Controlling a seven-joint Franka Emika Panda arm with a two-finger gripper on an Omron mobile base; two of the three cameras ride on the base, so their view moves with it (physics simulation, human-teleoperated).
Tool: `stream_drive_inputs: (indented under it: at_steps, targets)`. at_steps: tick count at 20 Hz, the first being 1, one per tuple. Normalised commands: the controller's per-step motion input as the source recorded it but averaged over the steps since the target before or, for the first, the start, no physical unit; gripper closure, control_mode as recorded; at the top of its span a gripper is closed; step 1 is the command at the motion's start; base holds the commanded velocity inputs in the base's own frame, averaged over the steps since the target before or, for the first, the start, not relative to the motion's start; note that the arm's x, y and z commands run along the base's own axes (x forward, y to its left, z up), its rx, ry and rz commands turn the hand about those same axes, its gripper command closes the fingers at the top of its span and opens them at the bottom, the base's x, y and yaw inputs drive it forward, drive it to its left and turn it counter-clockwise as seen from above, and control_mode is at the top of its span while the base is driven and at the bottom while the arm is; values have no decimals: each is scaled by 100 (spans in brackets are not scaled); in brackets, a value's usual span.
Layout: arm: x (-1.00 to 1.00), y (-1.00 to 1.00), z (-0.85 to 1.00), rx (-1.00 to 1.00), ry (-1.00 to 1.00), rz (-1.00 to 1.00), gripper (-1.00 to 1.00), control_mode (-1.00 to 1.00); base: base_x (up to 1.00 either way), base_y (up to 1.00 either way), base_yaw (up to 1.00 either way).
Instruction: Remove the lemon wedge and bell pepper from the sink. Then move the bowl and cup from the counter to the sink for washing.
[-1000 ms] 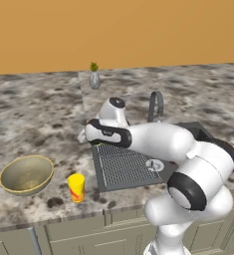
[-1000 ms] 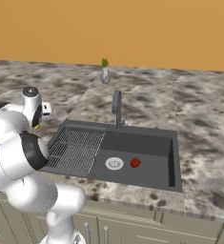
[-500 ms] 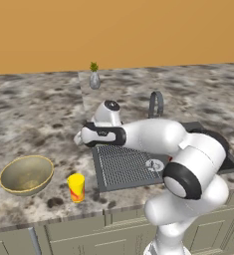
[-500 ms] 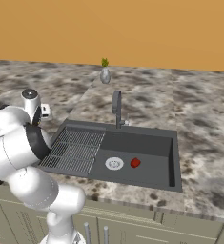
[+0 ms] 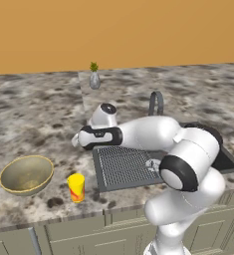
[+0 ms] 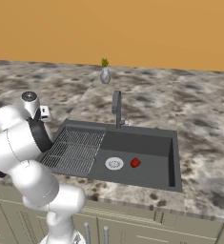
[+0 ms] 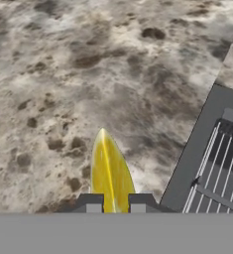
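Observation:
The lemon wedge (image 7: pixel 109 173), a slim yellow slice, sits pinched between my two fingertips (image 7: pixel 90 202); my gripper (image 7: pixel 115 203) is shut on it. It hangs over the speckled counter just left of the sink's drainboard (image 7: pixel 217 163). From the left base view, the gripper (image 5: pixel 76 140) points down, left of the drainboard (image 5: pixel 123 167). The red bell pepper (image 6: pixel 135 163) lies on the floor of the sink (image 6: pixel 173 157), right of the drain. The olive-gold bowl (image 5: pixel 26 173) and the yellow cup (image 5: pixel 76 187) stand on the counter, in front of and left of the gripper.
A grey arched faucet (image 6: pixel 116 107) rises behind the basin. A grey vase with a green plant (image 5: pixel 94 79) stands at the back of the counter. The counter's front edge runs just in front of the cup. Bare granite lies under the gripper.
The arm has swung left and a little lower, carrying the lemon wedge from above the drainboard's corner out over the counter. Bowl, cup and bell pepper have not moved.

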Motion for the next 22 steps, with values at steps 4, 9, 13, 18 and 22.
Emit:
stream_drive_inputs:
  at_steps: [4, 9, 13, 18, 22]
  targets:
    - [12, 16, -14, 0, 0, 0, 100, -100, 0, 0, 0]
    - [11, 15, -16, 0, 0, 0, 100, -100, 0, 0, 0]
    - [12, 15, -16, 0, 0, 0, 100, -100, 0, 0, 0]
    - [10, 14, -15, 0, 0, 0, 100, -100, 0, 0, 0]
    - [11, 15, -16, 0, 0, 0, 100, -100, 0, 0, 0]
